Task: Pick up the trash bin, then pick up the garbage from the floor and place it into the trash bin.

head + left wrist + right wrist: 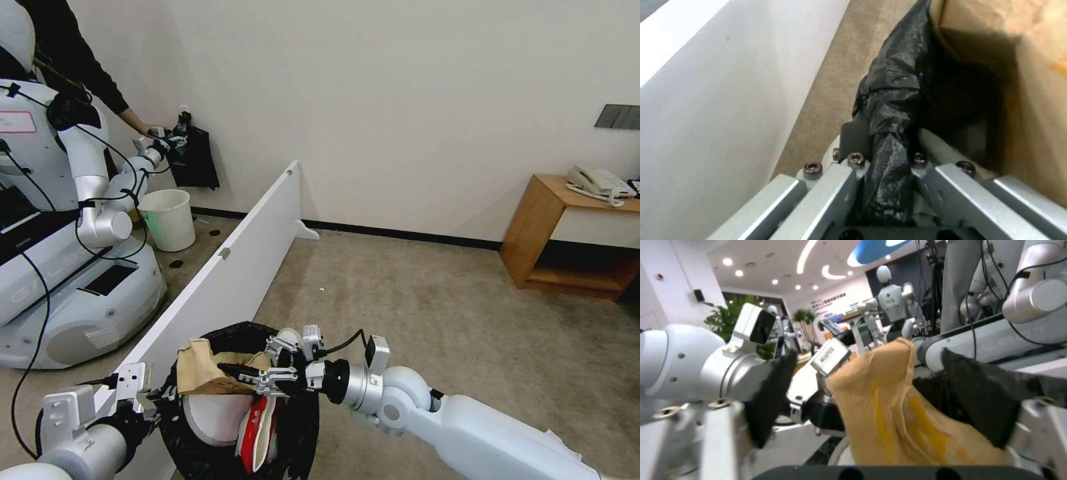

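The trash bin (301,427), lined with a crinkled black bag, stands at the bottom centre against the white board. My left gripper (148,395) is shut on its near-left rim; the left wrist view shows the black bag (893,100) pinched between the jaws of the left gripper (885,143). Inside the bin lie a white slipper (212,417), a red-white packet (257,433) and a brown paper scrap (202,372). My right gripper (252,365) hovers over the bin mouth, open. Its black pads (769,400) stand wide apart on either side of the brown paper scrap (902,413).
A long white partition board (253,247) runs along the bin's left side. Beyond it stand another robot (73,267) and a small cream bucket (168,219). A wooden side table (567,233) with a telephone sits at the right wall. Open carpet (433,307) lies to the right.
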